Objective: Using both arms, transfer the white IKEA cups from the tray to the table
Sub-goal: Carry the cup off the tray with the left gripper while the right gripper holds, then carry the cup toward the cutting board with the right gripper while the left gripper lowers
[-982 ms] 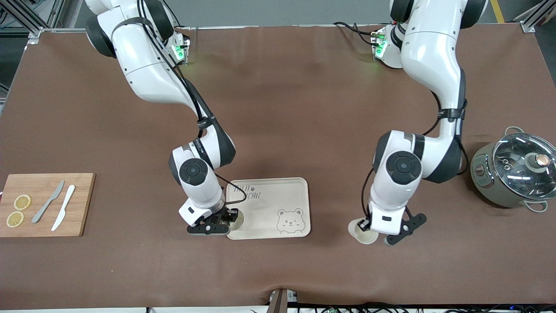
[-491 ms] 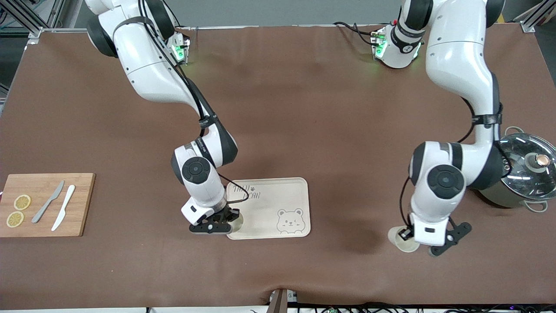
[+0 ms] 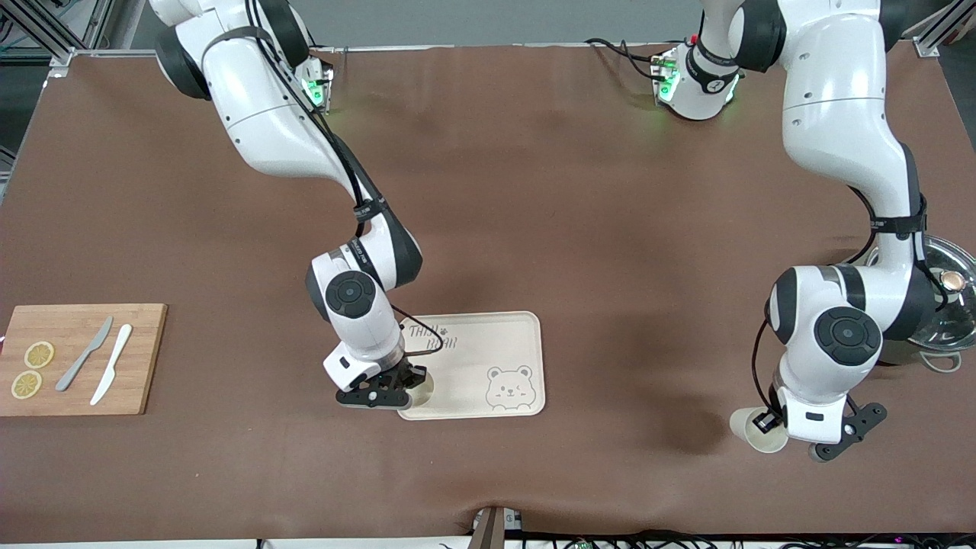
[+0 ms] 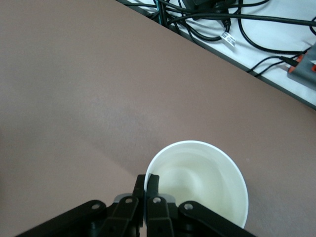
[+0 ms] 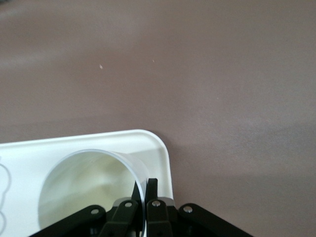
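My right gripper (image 3: 406,383) is shut on the rim of one white IKEA cup (image 3: 422,389) at the corner of the cream bear tray (image 3: 473,358) nearest the right arm's end. In the right wrist view the fingers (image 5: 152,186) pinch the cup's (image 5: 89,187) wall over the tray (image 5: 153,143). My left gripper (image 3: 763,423) is shut on the second white cup (image 3: 751,438), upright over bare brown mat toward the left arm's end. In the left wrist view the fingers (image 4: 154,180) pinch that cup's (image 4: 202,187) rim.
A wooden cutting board (image 3: 141,358) with two lemon slices (image 3: 38,354) and two knives (image 3: 85,353) lies at the right arm's end. A pot with a glass lid (image 3: 953,313) stands at the left arm's end, partly hidden by the left arm. Cables (image 4: 232,19) run past the table's near edge.
The left arm has carried its cup away from the tray toward the left arm's end of the table. The right gripper with its cup has shifted slightly at the tray's corner.
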Robot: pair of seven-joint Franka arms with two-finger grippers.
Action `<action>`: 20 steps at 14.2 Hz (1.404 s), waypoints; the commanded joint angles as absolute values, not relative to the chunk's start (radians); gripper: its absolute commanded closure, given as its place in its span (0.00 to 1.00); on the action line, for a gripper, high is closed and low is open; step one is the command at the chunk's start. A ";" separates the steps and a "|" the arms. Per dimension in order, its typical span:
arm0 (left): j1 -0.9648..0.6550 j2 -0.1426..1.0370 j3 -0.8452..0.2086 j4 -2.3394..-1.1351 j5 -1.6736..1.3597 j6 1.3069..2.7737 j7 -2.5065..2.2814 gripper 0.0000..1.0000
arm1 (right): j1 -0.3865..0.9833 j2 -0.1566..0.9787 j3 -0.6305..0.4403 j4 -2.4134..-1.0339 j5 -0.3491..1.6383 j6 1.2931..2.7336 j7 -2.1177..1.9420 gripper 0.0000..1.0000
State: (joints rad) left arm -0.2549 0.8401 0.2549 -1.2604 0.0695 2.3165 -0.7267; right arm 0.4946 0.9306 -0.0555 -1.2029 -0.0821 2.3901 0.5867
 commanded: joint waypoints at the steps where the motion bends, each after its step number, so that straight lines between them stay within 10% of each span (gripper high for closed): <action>1: -0.232 0.867 0.250 -1.258 0.101 2.384 -0.733 1.00 | 0.499 0.871 -0.054 -1.201 -0.086 2.285 0.615 1.00; 13: -0.201 0.930 0.250 -1.264 0.123 2.510 -0.733 1.00 | 0.227 0.614 -0.055 -1.183 0.028 1.892 0.088 1.00; 20: -0.193 0.919 0.247 -1.270 0.121 2.510 -0.675 0.06 | 0.035 0.603 -0.057 -1.203 0.058 1.878 -0.231 1.00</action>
State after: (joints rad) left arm -0.1981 0.9322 0.2508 -1.2613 0.0959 2.4930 -0.6894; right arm 0.0751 0.6217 -0.0746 -1.1738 0.0346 1.8651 -0.1712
